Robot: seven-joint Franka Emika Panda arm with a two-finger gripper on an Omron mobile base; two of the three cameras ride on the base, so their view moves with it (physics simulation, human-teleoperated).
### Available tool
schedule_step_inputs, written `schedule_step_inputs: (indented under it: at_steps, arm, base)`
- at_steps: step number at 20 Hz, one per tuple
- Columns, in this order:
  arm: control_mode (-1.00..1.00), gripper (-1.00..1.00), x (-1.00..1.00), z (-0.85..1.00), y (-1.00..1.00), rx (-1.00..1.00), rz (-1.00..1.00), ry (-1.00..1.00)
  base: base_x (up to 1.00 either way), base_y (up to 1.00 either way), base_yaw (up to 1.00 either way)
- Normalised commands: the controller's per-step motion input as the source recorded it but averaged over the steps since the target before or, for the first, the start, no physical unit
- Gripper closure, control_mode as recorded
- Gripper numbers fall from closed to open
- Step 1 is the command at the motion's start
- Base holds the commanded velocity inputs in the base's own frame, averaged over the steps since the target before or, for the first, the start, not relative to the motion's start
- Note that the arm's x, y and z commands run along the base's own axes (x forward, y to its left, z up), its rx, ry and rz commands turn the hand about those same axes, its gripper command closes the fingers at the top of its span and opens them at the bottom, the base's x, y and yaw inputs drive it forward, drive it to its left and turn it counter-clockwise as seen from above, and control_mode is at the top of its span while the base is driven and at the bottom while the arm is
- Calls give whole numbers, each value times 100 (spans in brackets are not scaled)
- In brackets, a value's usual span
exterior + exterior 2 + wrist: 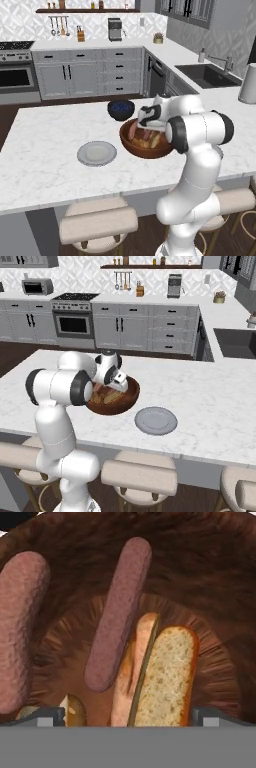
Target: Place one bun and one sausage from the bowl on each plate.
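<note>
Bun (162,677) lies lengthwise straight ahead, centred between the wide-apart tips of the gripper (128,716), inside the bowl (215,587); one sausage (117,614) runs alongside, just left, another (20,622) farther left.

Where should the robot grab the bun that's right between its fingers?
Probably across the middle of the bun, coming straight down from above into the bowl. It is long and narrow, lying between the two fingers, with the sausage just beside it.
</note>
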Motion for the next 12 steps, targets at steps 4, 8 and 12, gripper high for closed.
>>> schedule_step_inputs:
  at_steps: [4, 8, 12]
  arm:
    - [-100, -100, 0, -32, 4, 0, 0, 0]
    - [-100, -100, 0, -32, 4, 0, 0, 0]
    - [-100, -100, 0, -30, 3, 0, 0, 0]
  base:
    - [0, 0, 0]
    - [0, 0, 0]
    - [0, 0, 0]
